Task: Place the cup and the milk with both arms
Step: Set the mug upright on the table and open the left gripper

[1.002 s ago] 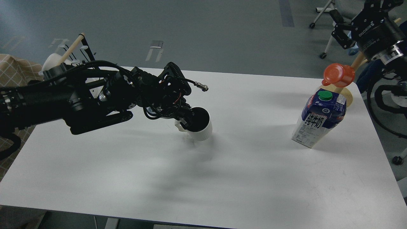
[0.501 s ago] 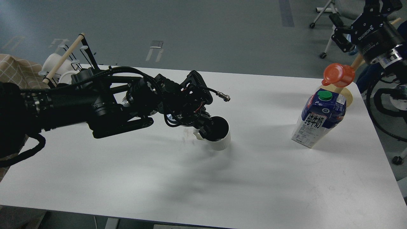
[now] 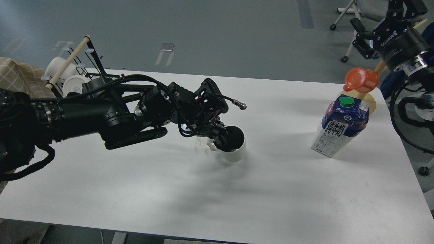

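Observation:
The cup is a cream-white mug with a dark inside, near the middle of the white table. My left gripper is opening at its left rim, by the handle. The cup tilts slightly, and I cannot tell whether its base touches the table. The milk is a blue and white carton with a green cap. It stands upright at the right side of the table, well right of the cup. My right gripper is open and empty, high beyond the table's far right corner, above and behind the milk.
An orange mug hangs on a wooden peg just behind the milk. A black rack with smooth white mugs stands at the table's far left corner. A checked cloth lies left of it. Chair wheels stand on the floor behind.
My left arm carried the cup to the right over the table, then almost stopped in the last half second. My right gripper drifted slightly. The milk has not moved.

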Controlling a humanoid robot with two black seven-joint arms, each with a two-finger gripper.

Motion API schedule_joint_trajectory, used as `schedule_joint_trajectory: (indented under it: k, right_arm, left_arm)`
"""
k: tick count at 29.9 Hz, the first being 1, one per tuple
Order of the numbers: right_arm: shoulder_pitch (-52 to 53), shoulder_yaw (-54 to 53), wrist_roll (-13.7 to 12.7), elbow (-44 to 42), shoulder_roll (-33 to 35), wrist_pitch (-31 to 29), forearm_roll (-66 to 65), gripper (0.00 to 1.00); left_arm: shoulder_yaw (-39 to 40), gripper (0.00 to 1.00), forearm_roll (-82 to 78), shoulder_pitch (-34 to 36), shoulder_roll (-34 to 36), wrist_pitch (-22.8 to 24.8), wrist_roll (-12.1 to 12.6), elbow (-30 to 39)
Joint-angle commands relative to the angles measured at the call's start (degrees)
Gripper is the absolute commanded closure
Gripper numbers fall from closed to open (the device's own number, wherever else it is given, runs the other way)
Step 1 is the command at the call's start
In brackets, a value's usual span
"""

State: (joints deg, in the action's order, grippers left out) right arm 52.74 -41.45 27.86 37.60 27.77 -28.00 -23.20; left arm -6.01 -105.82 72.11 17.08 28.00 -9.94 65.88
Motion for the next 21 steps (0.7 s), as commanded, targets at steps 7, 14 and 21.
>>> schedule_joint_trajectory:
  k: [7,14,21]
  right_arm:
    - [-0.27,-0.03,0.0,0.46,0.36,0.0,-0.01,0.0]
    - [-0.44,-0.03,0.0,0.54,0.45,0.0,-0.01,0.0]
    - [-0.71,-0.03,0.0,0.63,0.8,0.0,-0.01,0.0]
  left_arm:
    - [0.03,0.42,0.09,-0.83,-0.3,0.0,-0.08,-0.75]
    - [0.21,0.02,3.42,0.4,0.14,0.0,-0.52,-0.49]
    - [1.35,0.02,11.23,6.8,2.33,0.0,-1.05,0.21]
